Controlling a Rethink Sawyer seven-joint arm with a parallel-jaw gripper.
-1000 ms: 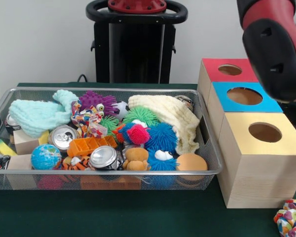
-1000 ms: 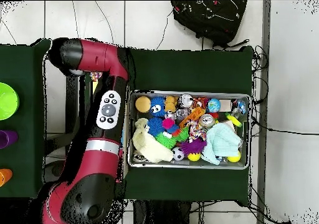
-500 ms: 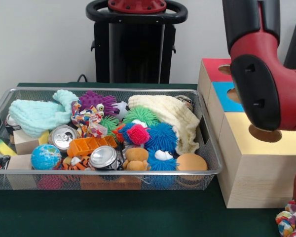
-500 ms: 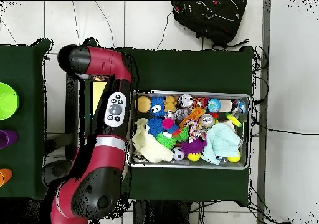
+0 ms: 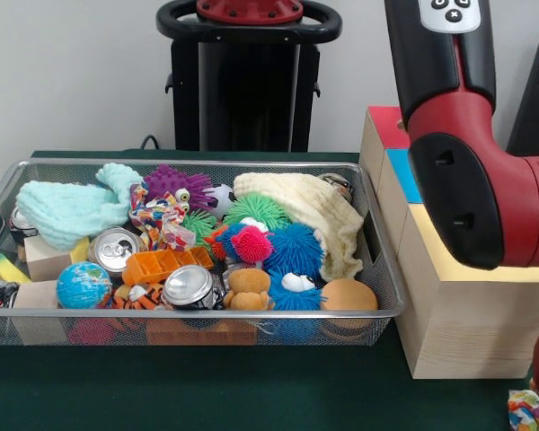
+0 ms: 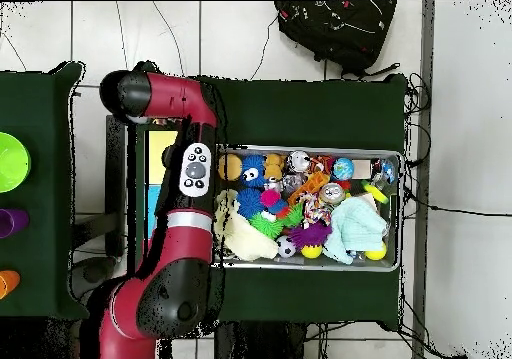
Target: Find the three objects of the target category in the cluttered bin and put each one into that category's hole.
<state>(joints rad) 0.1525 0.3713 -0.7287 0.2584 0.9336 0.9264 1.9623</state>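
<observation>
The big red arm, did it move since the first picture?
Yes. The red arm has moved down, still partly over the coloured boxes, and in the overhead view now overlaps the bin's near edge.

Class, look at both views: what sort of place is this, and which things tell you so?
Probably a robotics lab: a red robot arm over a cloth-covered table, a wire bin of mixed toys, and wooden sorting boxes.

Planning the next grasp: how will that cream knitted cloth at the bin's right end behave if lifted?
The cream cloth will likely be floppy and sag: it lies draped in folds over toys. It looks light. Its end hangs beside the blue spiky ball, so it may drag neighbours.
</observation>
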